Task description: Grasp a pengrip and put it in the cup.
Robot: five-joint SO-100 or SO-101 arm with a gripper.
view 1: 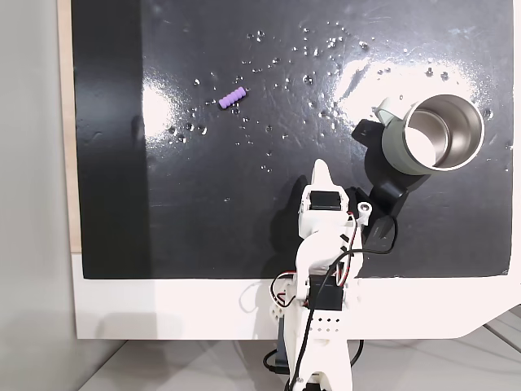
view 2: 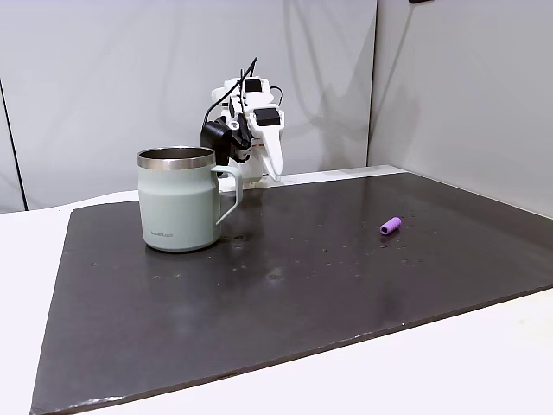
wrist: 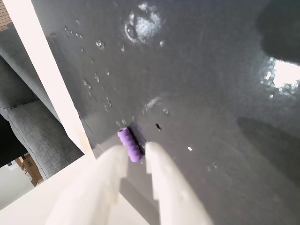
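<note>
Reaching toward the pengrip [view 1: 232, 98] lying on the wet dark mat [view 1: 203, 212] in the upper left of a fixed view, we should open our shut gripper [wrist: 137, 151], centre the ribs between the fingers, then descend before carrying it right to the cup [view 1: 431, 134].

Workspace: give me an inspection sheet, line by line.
Surface: dark glossy mat on a white table, wet with droplets.
Job's things: purple pengrip lying loose on the mat; cup upright, apart from it, handle toward the arm.
Clutter: nothing seen.
Grippers: gripper shut, above the mat, holding nothing; in the wrist view the pengrip lines up with its fingertips.
Cables: black and red wires along the arm.
Surroundings: grey wall panels; grey upholstered seat past the table edge.
</note>
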